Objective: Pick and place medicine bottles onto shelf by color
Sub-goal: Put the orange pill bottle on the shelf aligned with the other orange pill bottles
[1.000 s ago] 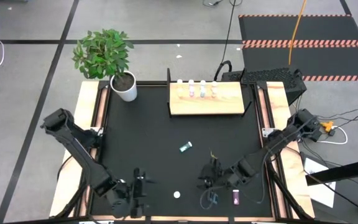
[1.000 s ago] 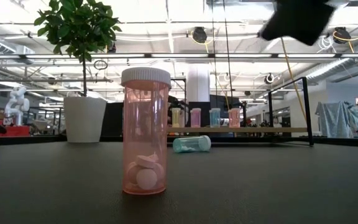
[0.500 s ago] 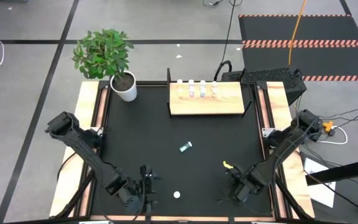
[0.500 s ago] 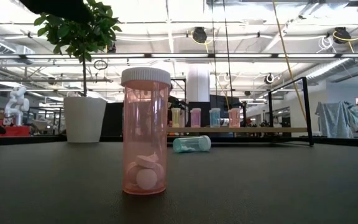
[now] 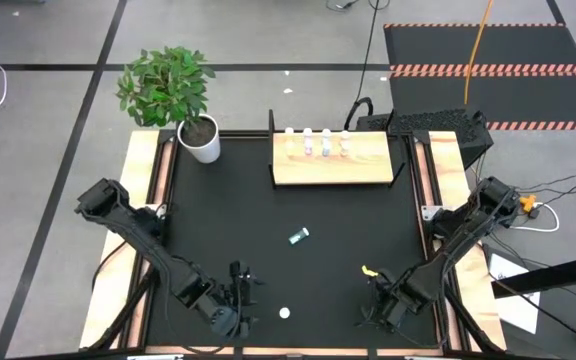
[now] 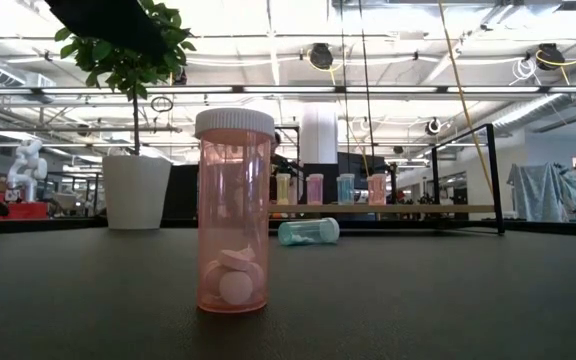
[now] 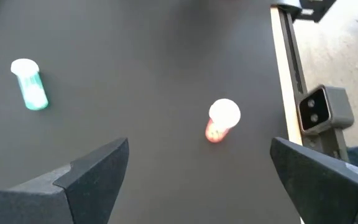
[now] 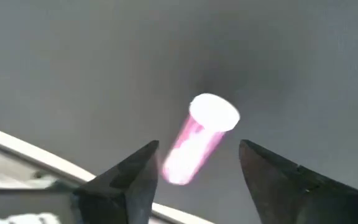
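Since the earlier high view, the right arm has swung from the middle of the near edge out to the near right corner, and the left arm has shifted slightly toward the centre. From above, the left gripper (image 5: 238, 310) sits near the front edge, just left of the upright pink bottle (image 5: 285, 313), seen as a white cap; the right gripper (image 5: 380, 312) is low at the near right, the magenta bottle hidden beneath it in this view. A teal bottle (image 5: 299, 236) lies on its side mid-table, and four bottles (image 5: 325, 142) stand in a row on the shelf (image 5: 332, 167) at the far side, beside the potted plant (image 5: 173, 95). At table height, the pink bottle (image 6: 234, 210) stands close to the camera with pills inside, the teal bottle (image 6: 309, 232) lies behind it, and four small bottles (image 6: 330, 188) line the shelf (image 6: 383, 209). The left wrist view shows the left gripper (image 7: 197, 168) spread wide and empty above the pink bottle (image 7: 221, 120), the teal bottle (image 7: 29, 84) well apart. The right wrist view shows the right gripper (image 8: 197, 165) parted, its fingers (image 8: 132, 171) either side of the magenta bottle (image 8: 199, 137) without clamping it.
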Motion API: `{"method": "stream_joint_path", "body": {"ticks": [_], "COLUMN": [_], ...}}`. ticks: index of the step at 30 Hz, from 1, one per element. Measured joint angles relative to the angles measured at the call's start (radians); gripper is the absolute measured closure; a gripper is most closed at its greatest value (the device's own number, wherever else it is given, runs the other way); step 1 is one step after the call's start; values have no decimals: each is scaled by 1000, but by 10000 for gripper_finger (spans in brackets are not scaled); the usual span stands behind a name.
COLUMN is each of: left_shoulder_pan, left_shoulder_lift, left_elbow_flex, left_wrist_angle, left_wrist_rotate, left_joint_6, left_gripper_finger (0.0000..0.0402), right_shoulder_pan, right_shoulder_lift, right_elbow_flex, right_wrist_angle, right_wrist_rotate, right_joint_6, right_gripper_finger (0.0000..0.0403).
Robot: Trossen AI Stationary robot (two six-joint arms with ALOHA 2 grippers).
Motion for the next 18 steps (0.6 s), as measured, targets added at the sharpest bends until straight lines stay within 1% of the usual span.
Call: {"method": "stream_joint_path", "body": {"ticks": [3, 5, 8, 10, 11, 14, 18], "left_shoulder_pan": [0, -5, -23, -37, -45, -53, -68], "left_shoulder_lift": [0, 0, 0, -2, -9, -49, -101], "left_elbow_flex": [0, 0, 0, 0, 0, 13, 29], "left_wrist_angle": [-2, -3, -20, -65, -109, -284, -507], "left_wrist_rotate": [21, 34, 55, 62, 64, 99, 164], "left_joint_6": [-6, -9, -22, -68, -119, -373, -631], "left_gripper_finger": [9, 9, 9, 9, 9, 9, 9], "right_shoulder_pan": [-7, -15, -33, -53, -64, -104, -168], "right_shoulder_lift": [0, 0, 0, 0, 0, 0, 0], "right_elbow_flex": [-34, -35, -6, 20, 33, 75, 115], "right_wrist_angle": [72, 85, 97, 99, 99, 101, 112], "right_wrist_rotate": [-13, 16, 110, 166, 195, 276, 337], "right_joint_6": [25, 6, -118, -210, -254, -385, -560], "right_gripper_finger": [172, 167, 172, 182, 187, 201, 210]}}
